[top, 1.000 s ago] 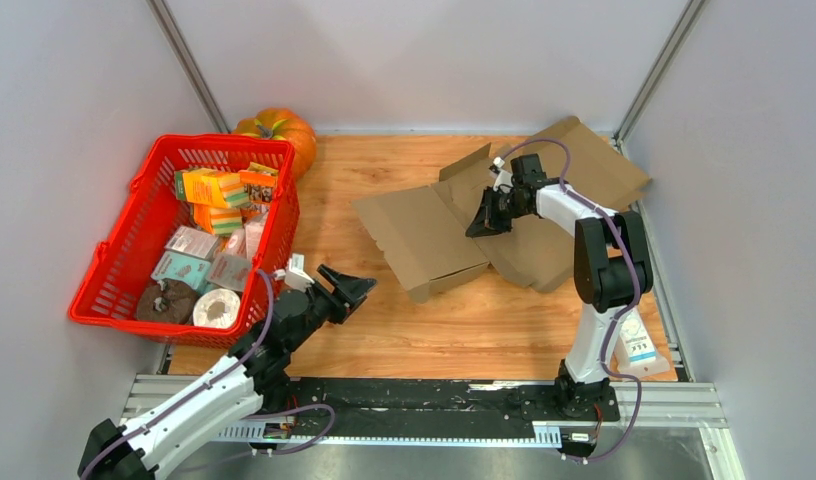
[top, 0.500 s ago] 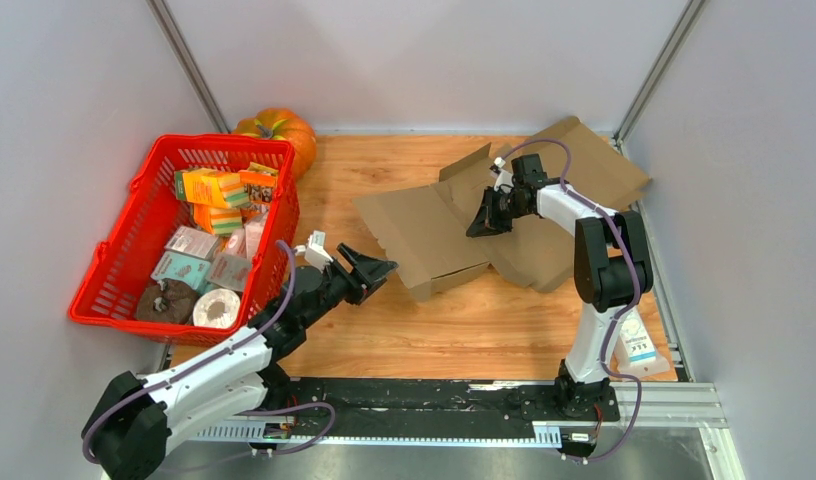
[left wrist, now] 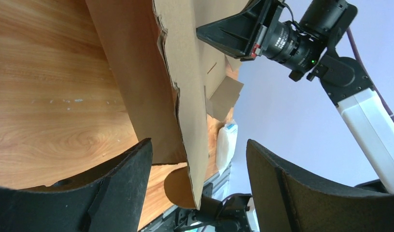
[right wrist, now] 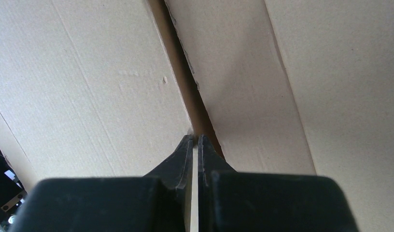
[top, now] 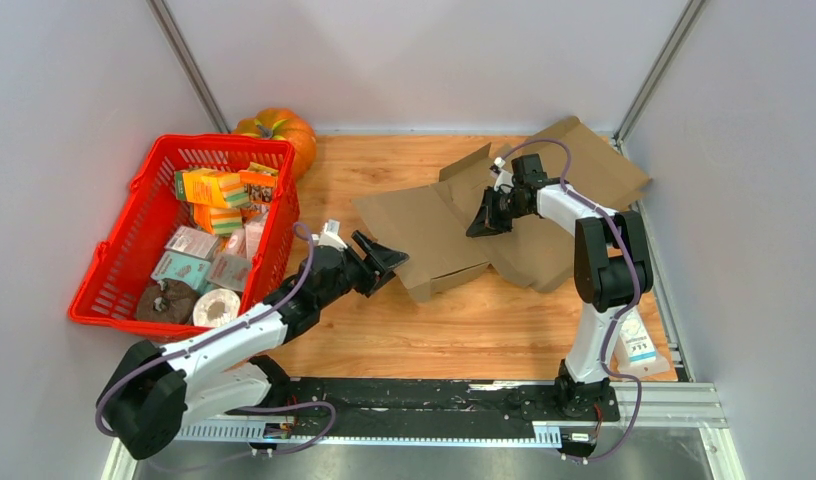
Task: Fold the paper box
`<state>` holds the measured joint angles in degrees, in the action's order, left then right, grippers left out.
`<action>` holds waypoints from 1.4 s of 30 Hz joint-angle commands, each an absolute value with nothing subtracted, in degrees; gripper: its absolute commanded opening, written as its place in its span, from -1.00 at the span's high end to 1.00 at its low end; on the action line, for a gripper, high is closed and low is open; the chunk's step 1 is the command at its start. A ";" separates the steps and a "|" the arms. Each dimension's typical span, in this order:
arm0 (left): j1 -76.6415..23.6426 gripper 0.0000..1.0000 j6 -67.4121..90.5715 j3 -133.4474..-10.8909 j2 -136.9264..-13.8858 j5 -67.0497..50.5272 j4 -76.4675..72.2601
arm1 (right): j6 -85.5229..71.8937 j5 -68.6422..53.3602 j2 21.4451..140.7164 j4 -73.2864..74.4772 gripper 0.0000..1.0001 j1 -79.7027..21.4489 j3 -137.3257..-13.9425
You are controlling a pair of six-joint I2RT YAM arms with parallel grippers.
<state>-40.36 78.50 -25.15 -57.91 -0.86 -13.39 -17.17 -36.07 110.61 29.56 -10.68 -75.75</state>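
The box (top: 434, 235) lies unfolded on the table (top: 464, 320), right of centre. Right gripper (top: 483, 222) — fingers pressed together — bears on a crease, apparently as an anchor. Left gripper (top: 382, 259) — spread — straddles the near flap edge, ready to pinch.

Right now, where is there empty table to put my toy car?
The table is bare at the front, between the cardboard box and the arms' rail, and at the back between the pumpkin and the box. The right side is crowded with cardboard; the red basket is full.
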 commanded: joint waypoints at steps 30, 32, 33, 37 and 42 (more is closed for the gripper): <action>-41.04 -0.60 77.88 -31.55 -81.20 -3.69 -34.81 | -18.10 -35.68 113.74 27.95 0.91 -11.42 -74.36; -41.04 -0.45 77.17 -32.25 -81.30 -3.69 -33.06 | -18.89 -36.21 113.12 27.51 0.81 -11.78 -73.74; -41.04 -0.34 76.30 -32.60 -80.69 -3.60 -31.65 | -19.24 -36.47 112.59 27.86 0.77 -12.04 -73.83; -41.04 0.03 73.75 -35.85 -76.39 -3.95 -17.02 | -20.39 -31.84 105.33 30.66 -0.12 -12.66 -73.57; -40.52 0.08 70.75 -44.55 -67.96 -0.97 8.66 | -17.15 -17.70 91.18 34.98 -0.79 -15.81 -68.59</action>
<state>-40.84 75.90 -37.06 -75.48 -3.64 -12.84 -19.64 -28.56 105.38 31.27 -12.23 -71.90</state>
